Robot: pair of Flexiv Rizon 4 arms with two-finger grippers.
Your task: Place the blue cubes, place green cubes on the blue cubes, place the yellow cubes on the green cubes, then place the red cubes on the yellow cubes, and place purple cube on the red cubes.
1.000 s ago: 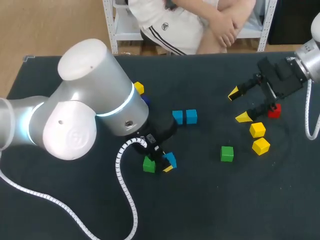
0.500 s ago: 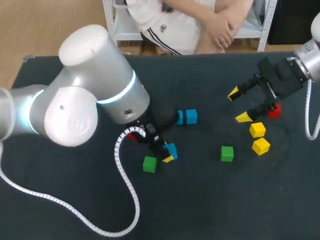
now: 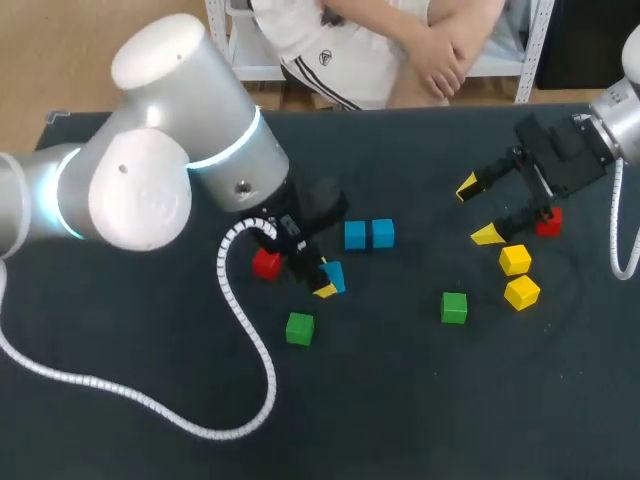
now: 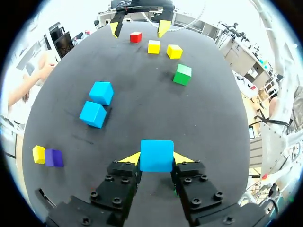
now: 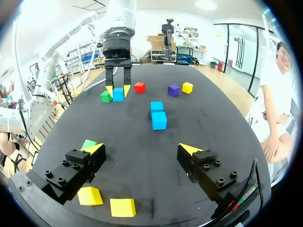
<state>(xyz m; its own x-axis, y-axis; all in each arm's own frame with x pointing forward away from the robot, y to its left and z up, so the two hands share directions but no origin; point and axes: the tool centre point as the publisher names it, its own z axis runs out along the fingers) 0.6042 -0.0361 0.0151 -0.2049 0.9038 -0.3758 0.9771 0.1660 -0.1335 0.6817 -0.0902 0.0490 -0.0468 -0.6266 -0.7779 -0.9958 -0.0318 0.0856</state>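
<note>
One blue cube (image 4: 156, 155) clamped in left jaws, just near-left of blue pair (image 3: 357, 235) lying mid-table. Right jaws gaping, empty, far right beside red cube (image 3: 549, 224). Nothing stacked yet; green, yellow, red, purple layers all remaining.

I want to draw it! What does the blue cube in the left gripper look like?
The blue cube is plain bright blue, smooth, with flat faces and sharp edges. The left gripper is shut on it, a yellow fingertip pressing each side. It sits level, apart from the other cubes. It is held clear of the table.
</note>
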